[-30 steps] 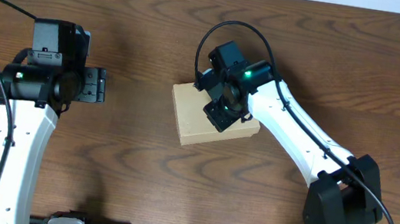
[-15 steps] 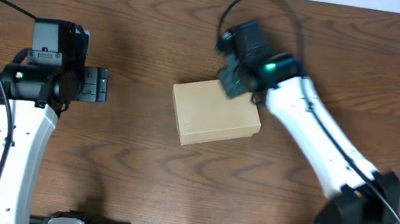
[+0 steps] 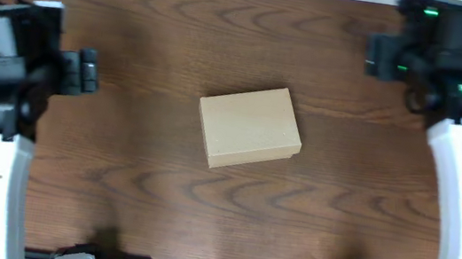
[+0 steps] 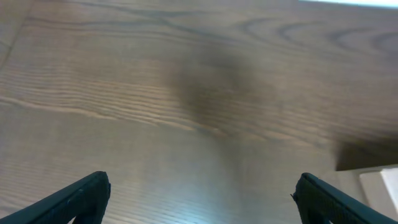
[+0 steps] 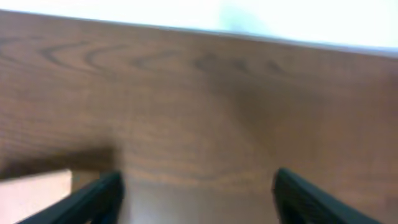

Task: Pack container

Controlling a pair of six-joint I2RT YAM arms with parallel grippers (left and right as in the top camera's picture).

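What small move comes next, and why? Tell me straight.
Probably none on the box: I would just park both arms. The container lies flat in the middle of the table with its lid closed. The left pincer and right pincer are open, empty and well off to either side of it, so packing looks finished.
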